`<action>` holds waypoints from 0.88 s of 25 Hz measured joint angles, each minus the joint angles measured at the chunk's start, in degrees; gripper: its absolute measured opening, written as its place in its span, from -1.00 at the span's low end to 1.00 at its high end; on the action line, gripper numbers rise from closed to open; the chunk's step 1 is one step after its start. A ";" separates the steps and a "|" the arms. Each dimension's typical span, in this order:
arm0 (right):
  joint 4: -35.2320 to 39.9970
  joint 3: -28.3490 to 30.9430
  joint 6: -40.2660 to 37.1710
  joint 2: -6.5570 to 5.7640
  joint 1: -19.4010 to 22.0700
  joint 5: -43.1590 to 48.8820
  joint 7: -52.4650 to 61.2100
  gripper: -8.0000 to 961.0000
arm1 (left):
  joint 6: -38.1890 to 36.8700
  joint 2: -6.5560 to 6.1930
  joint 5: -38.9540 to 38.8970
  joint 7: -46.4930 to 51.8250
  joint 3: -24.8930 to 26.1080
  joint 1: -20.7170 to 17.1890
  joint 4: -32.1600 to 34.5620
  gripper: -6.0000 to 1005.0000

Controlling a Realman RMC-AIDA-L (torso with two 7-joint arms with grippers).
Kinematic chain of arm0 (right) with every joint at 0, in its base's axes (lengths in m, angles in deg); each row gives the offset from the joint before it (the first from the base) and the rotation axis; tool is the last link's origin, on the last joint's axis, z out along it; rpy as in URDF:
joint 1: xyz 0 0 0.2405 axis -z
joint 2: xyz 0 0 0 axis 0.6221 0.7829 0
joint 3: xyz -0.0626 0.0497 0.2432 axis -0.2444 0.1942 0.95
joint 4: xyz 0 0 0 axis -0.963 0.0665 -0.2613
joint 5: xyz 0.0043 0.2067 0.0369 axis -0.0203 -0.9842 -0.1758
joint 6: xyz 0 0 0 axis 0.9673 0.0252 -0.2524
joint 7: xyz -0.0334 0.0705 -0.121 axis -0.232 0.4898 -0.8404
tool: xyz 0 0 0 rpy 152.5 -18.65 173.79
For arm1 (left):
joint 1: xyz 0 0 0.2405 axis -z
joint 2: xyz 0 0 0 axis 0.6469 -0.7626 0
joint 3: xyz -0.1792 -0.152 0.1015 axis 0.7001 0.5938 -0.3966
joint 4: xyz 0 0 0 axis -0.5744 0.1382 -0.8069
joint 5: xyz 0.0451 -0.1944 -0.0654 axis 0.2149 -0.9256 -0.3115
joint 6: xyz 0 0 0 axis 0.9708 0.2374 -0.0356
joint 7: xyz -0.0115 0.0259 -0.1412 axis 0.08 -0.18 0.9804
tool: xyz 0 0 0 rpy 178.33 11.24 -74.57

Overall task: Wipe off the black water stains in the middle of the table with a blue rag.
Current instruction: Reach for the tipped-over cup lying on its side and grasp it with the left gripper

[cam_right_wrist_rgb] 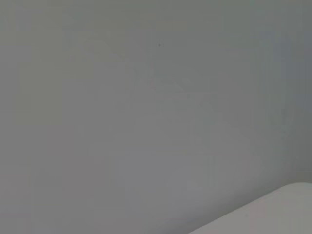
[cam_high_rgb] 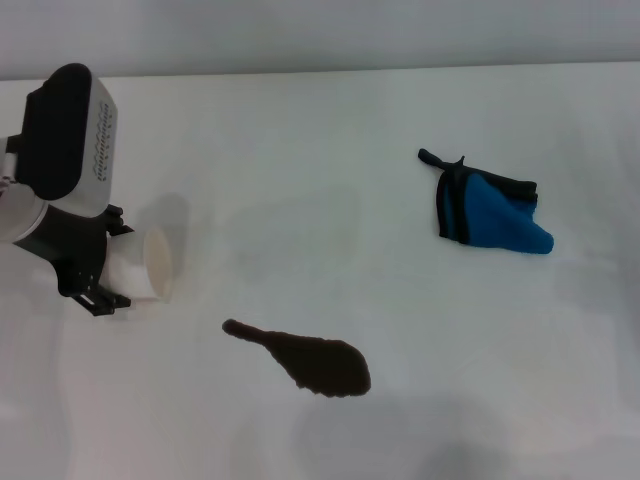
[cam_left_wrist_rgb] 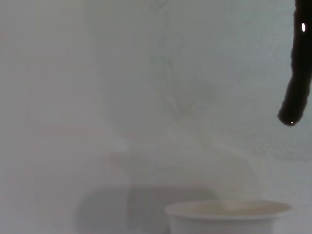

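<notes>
The black water stain [cam_high_rgb: 310, 360], an oval blotch with a thin tail, lies on the white table [cam_high_rgb: 300, 140] near the front middle. Its tail also shows in the left wrist view [cam_left_wrist_rgb: 296, 73]. The blue rag [cam_high_rgb: 492, 215], with black edging and a short loop, lies crumpled at the right, well apart from the stain. My left gripper [cam_high_rgb: 113, 264] is at the left, open around a white paper cup [cam_high_rgb: 152, 265] that lies on its side, mouth toward the stain. The cup's rim shows in the left wrist view [cam_left_wrist_rgb: 229, 210]. My right gripper is out of view.
The right wrist view shows only a plain grey wall and a corner of the table [cam_right_wrist_rgb: 278, 209]. A grey wall runs behind the table's far edge [cam_high_rgb: 320, 68].
</notes>
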 joint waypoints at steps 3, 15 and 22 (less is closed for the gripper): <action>0.00 0.00 0.00 0.03 -0.01 -0.02 0.00 0.81 | -0.24 0.05 -0.44 0.13 0.10 -0.26 -0.01 0.76; -0.36 0.00 -0.05 0.15 -0.07 -0.04 0.03 0.81 | -0.34 0.17 -1.98 0.53 0.53 -1.21 0.21 0.75; -0.45 0.00 -0.04 0.16 0.05 0.00 1.37 0.81 | -0.35 0.17 -1.92 0.93 0.15 -1.65 0.28 0.74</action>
